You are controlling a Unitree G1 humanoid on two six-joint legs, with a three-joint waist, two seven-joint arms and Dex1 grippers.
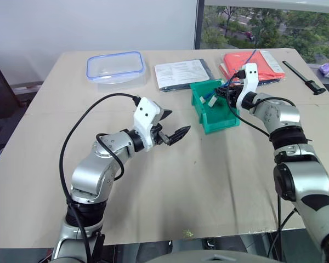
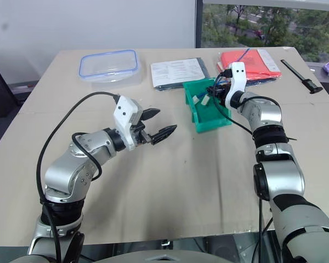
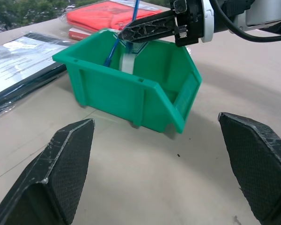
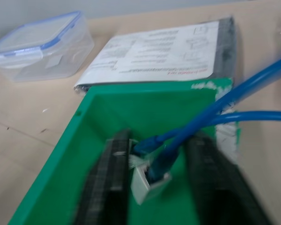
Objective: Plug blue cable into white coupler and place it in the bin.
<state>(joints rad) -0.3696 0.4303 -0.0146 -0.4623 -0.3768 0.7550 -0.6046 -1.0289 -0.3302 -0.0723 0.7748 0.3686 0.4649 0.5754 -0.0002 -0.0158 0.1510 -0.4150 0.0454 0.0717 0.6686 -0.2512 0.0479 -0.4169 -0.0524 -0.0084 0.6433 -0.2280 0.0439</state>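
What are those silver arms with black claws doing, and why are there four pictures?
It is a robot with two arms. Two pictures come from cameras on its head, looking down at a table. The other two come from a camera on each wrist. The right hand reaches into a green bin, and between its fingers are a blue cable and a small white coupler. The left hand is open and holds nothing. At the back of the table lie a clear box, papers and a red packet.

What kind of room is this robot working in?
Probably an office or lab workroom: a plain table by a big window with trees outside, set with a printed sheet, a clear food box and a green bin.
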